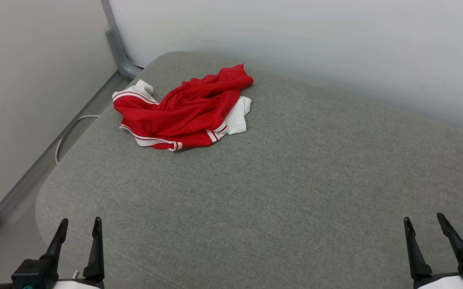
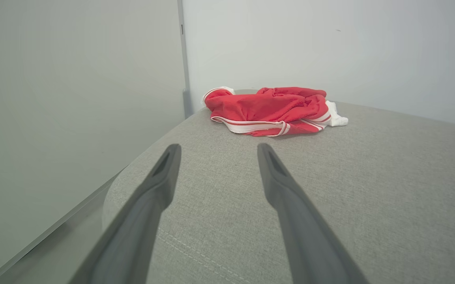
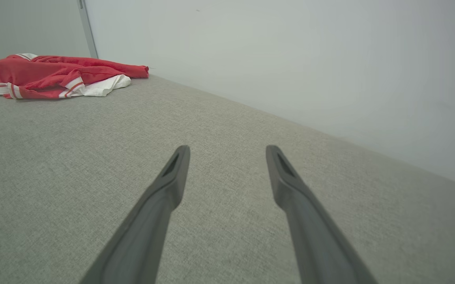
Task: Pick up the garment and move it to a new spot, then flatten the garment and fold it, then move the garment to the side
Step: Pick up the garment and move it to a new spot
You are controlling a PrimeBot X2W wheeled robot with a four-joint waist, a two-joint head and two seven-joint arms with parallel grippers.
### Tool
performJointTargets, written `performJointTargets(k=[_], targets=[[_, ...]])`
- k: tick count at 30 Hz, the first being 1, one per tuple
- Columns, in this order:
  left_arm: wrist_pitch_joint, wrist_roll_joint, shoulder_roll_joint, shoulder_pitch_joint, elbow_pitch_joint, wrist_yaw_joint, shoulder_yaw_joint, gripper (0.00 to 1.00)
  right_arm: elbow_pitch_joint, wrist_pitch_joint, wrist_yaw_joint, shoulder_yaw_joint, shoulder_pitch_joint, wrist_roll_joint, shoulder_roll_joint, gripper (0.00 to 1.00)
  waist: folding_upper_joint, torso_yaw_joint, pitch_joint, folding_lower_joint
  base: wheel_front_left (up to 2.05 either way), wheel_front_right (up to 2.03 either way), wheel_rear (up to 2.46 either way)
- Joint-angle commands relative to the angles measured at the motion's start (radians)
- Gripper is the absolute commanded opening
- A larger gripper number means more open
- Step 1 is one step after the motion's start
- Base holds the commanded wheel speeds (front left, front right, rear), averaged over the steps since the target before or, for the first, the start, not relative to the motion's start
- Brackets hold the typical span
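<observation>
The garment [image 1: 183, 110] is a red jersey with white sleeves and red-white striped trim, lying crumpled in a heap at the far left of the grey cushion. It also appears ahead in the left wrist view [image 2: 270, 110] and at the upper left of the right wrist view [image 3: 57, 77]. Its letters and number are hidden in the folds. My left gripper [image 1: 80, 220] stands open at the near left edge of the cushion, far from the heap. My right gripper [image 1: 423, 218] is open at the near right, nothing between its fingers.
The grey upholstered cushion [image 1: 275, 192] has a rounded left edge, with floor beside it. A pale wall [image 1: 315, 44] runs behind. A grey metal post [image 1: 117, 44] and a white cable [image 1: 68, 132] lie at the left, near a panel's base.
</observation>
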Motion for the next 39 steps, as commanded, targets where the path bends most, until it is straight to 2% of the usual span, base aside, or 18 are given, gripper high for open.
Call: performJointTargets(k=[1,9,17,25,28,30,35,39], targets=[[-0.002,0.0,0.003,-0.017,0.006,0.0,-0.006,1.0,-0.002,-0.003,-0.001,0.001,-0.013,0.001,-0.005,1.0,0.0,0.005,0.019,0.0,0.0,0.0,0.0],[-0.002,-0.022,0.073,-0.122,0.051,0.0,-0.042,1.0,-0.015,-0.003,-0.001,0.012,-0.012,-0.018,-0.04,1.0,0.0,-0.006,0.081,0.0,0.0,0.0,0.0],[-0.002,-0.064,0.172,-0.335,0.152,0.0,-0.037,1.0,-0.041,-0.003,-0.001,-0.019,-0.023,-0.032,-0.099,1.0,0.0,-0.078,0.17,0.0,0.0,0.0,0.0],[-0.002,-0.179,0.297,-0.636,0.383,0.0,-0.11,1.0,-0.096,-0.003,-0.001,-0.087,-0.011,-0.038,-0.147,1.0,0.0,-0.164,0.262,0.0,0.0,0.0,0.0],[-0.002,-0.279,0.344,-0.761,0.499,0.0,-0.143,1.0,-0.12,-0.003,-0.001,-0.11,-0.009,-0.034,-0.159,1.0,0.0,-0.204,0.294,0.0,0.0,0.0,0.0],[0.023,-0.315,0.391,-0.832,0.578,0.0,-0.186,1.0,-0.135,-0.003,-0.001,-0.127,-0.004,-0.036,-0.163,1.0,0.0,-0.225,0.318,0.0,0.0,0.0,0.0],[0.141,-0.438,0.444,-1.001,0.737,0.001,-0.289,1.0,-0.171,-0.003,-0.001,-0.181,0.02,-0.03,-0.164,1.0,0.0,-0.264,0.366,0.0,0.0,0.0,0.0],[0.375,-0.569,0.465,-1.082,0.816,0.0,-0.385,1.0,-0.199,-0.003,-0.001,-0.229,0.032,-0.004,-0.148,1.0,0.0,-0.291,0.391,0.0,0.0,0.0,0.0]])
